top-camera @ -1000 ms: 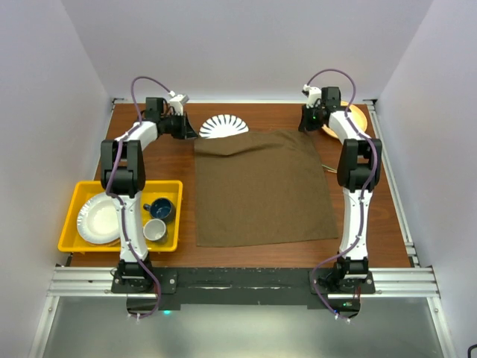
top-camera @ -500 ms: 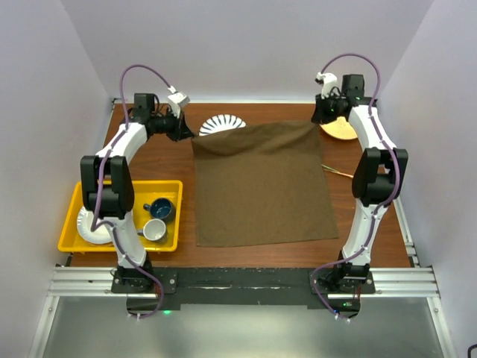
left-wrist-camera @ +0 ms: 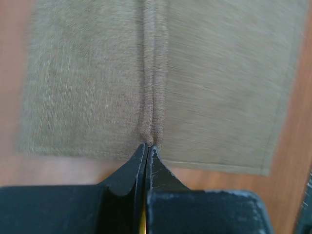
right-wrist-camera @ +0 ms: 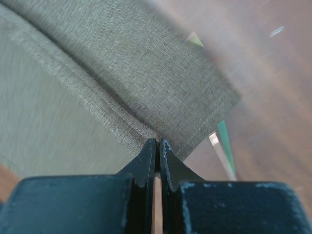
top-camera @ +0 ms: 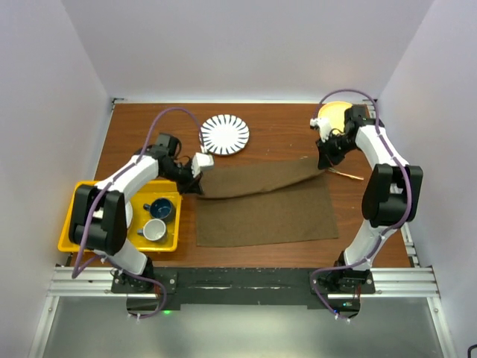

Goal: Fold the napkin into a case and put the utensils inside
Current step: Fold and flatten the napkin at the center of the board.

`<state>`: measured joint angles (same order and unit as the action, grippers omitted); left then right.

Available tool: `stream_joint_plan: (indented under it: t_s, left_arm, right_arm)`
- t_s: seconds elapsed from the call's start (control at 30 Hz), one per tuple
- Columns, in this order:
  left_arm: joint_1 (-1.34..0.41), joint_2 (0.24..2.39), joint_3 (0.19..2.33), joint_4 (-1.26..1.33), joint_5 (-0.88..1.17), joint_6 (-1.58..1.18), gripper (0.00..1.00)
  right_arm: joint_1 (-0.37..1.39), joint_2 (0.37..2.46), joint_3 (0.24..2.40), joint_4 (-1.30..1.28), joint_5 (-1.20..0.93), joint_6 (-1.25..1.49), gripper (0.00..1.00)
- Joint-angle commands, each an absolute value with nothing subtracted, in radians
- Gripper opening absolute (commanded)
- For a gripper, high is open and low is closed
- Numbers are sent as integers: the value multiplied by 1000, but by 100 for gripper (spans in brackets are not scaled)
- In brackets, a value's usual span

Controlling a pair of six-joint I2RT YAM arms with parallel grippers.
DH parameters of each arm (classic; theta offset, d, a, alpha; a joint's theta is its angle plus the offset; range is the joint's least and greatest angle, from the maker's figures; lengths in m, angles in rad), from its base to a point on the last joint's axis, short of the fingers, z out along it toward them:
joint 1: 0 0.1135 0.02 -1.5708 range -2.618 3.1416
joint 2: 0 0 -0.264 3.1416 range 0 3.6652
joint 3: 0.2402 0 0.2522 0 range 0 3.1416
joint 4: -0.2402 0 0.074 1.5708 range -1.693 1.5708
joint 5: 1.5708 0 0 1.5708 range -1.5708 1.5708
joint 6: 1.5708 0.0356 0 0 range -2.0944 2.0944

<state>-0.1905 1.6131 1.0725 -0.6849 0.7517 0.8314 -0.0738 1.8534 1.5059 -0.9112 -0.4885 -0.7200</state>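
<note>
Two far corners of the napkin (top-camera: pixel 264 216) are pinched, one in each end effector. The left end effector (left-wrist-camera: pixel 147 146) has its jaws together on a gathered ridge of cloth, and the right end effector (right-wrist-camera: pixel 157 141) is clamped the same way on the other corner. The napkin lies on the counter (top-camera: pixel 149 142) between the arms, with its near part flat and its far edge raised over it, so the fold looks about half made.

The likeliest fault is a skewed fold. From above the raised edge runs at a slant, the left corner nearer the arm bases than the right. Set down like that, the edges would not meet, and the case would probably come out crooked.

Each bite takes only a small tip of cloth, so pulling the arms apart too hard could let a corner slip out. Too little tension, and the middle may sag and crease. Pulling too far could drag the flat layer across the counter.

A copper-toned utensil (top-camera: pixel 344 174) lies just beside the napkin's right edge, near the right end effector. A low pass could knock it or trap it under the cloth. The left arm also hangs close to the yellow tray (top-camera: pixel 74 205) and might brush it.
</note>
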Motion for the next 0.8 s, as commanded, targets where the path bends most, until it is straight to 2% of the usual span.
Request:
stream_joint_plan:
  t_s: [0.0,0.33,0.47,0.77]
  left_arm:
    - [-242,1510,1008,-718,713,937,0]
    - [-319,1381,939,-900,683,1032,0]
    - [-425,1313,853,-864,628,1002,0]
    - [-521,1308,787,-785,565,957,0]
  right_arm:
    - [-78,1746,1421,-1012,-462,-899,0]
    - [-78,1563,1180,-1088,-370,-1097,0]
    - [-78,1528,1123,-1098,-333,-1150,0]
    - [-61,1489,1005,-1091,-304,-1200,0]
